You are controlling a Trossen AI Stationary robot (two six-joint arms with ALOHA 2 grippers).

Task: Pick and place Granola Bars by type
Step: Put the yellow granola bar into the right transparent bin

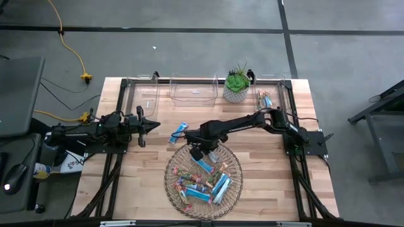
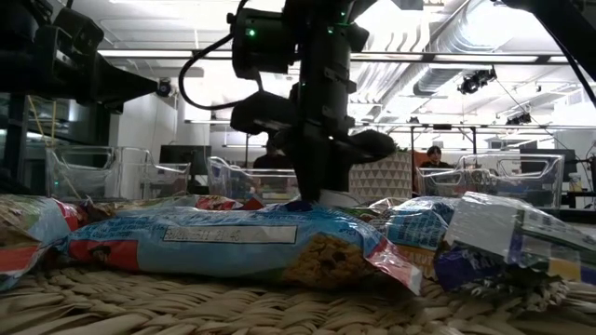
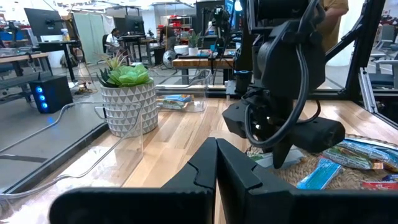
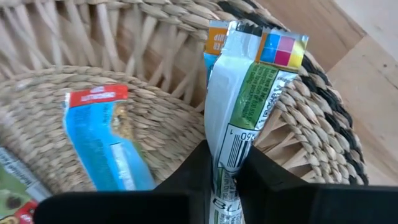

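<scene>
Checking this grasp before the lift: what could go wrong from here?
The right gripper pinches the silver-green bar around its middle, but it may swing or slip out when raised. The bar rests against the basket rim and an orange-printed bar behind it, which could catch or get dragged.

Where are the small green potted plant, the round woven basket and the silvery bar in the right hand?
Small green potted plant [image 1: 237, 87], high view, white pot.
Round woven basket [image 4: 323, 118], right wrist view, rim.
Silvery foil-wrapped bar [image 4: 249, 106], right wrist view, green print.

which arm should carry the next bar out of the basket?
Right. The right gripper is down in the basket, already pinching a granola bar. The left gripper sits shut over bare table, away from the basket.
</scene>
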